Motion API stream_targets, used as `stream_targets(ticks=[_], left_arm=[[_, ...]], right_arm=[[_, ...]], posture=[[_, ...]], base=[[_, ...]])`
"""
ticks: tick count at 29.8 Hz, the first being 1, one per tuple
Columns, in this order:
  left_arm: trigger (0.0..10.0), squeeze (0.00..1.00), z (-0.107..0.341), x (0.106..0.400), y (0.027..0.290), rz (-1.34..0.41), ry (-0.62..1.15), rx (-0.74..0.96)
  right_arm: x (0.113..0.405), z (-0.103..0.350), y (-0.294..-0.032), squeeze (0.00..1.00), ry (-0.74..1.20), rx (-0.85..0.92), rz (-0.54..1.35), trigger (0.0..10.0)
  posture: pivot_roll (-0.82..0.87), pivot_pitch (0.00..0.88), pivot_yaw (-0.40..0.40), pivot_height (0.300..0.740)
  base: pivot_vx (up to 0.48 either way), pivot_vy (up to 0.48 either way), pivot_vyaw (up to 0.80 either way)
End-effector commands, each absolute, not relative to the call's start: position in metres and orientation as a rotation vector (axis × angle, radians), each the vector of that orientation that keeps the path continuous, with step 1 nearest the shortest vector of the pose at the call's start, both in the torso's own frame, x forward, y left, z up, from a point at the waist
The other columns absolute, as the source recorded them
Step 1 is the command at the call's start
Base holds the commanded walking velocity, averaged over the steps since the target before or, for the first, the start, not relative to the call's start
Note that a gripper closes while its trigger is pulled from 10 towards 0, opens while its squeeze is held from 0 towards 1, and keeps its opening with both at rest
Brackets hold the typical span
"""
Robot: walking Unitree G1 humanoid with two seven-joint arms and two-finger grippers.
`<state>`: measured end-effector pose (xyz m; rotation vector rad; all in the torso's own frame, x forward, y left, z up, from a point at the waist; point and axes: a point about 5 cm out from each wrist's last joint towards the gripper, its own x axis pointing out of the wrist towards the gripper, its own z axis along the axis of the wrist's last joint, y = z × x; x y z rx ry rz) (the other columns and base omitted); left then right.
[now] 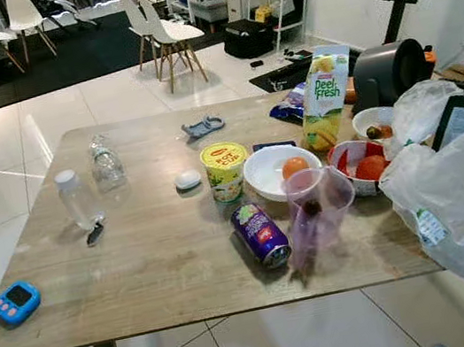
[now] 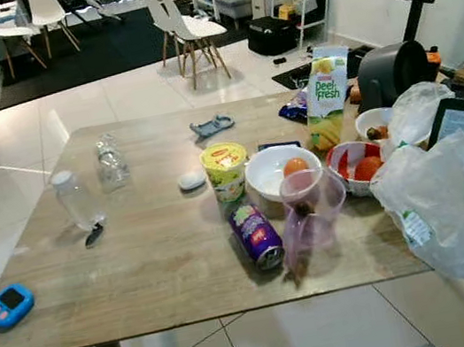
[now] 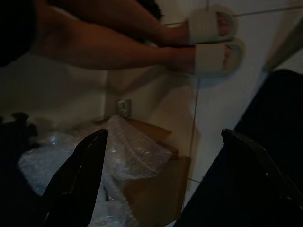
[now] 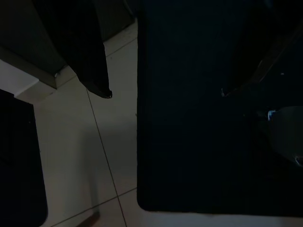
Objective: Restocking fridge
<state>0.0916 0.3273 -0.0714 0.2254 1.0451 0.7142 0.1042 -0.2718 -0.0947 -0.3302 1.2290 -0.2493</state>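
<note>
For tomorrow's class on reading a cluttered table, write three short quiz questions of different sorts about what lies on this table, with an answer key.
1. True or false: the purple can stands upright.
2. Multiple choice: what lies in the white bowl? A) an orange fruit B) a bottle cap C) a spoon
3. Fill in: the small blue device lies near the table's front ______ corner, by the robot's own sides.

Key
1. False; it lies on its side.
2. A; the orange fruit sits inside.
3. Left.

Both grippers, left and right, hang open below, away from the table.
</note>
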Motion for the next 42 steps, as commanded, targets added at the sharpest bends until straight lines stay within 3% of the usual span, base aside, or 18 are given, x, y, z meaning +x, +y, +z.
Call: stream_targets(ticks=[1, 24, 34, 42], left_arm=[[10.0, 0.0, -0.075, 0.089, 0.322, 0.682, 1.071, 0.236], [10.0, 0.0, -0.094, 0.096, 0.277, 0.359, 1.142, 0.269], [10.0, 0.0, -0.096, 0.096, 0.269, 0.312, 1.151, 0.272], [10.0, 0.0, -0.097, 0.095, 0.268, 0.303, 1.157, 0.275]], right_arm=[[0.103, -0.095, -0.272, 0.0, 1.238, -0.335, -0.241, 10.0], [0.102, -0.091, -0.283, 0.0, 1.238, -0.348, -0.269, 10.0], [0.101, -0.091, -0.285, 0.0, 1.248, -0.352, -0.272, 10.0], [0.1, -0.092, -0.284, 0.0, 1.251, -0.341, -0.275, 10.0]], posture=[[0.09, 0.0, -0.012, 0.74], [0.09, 0.0, -0.022, 0.74], [0.08, 0.0, -0.027, 0.74], [0.09, 0.0, -0.026, 0.74]], base=[[0.0, 0.0, 0.0], [0.0, 0.0, 0.0], [0.0, 0.0, 0.0], [0.0, 0.0, -0.68]])
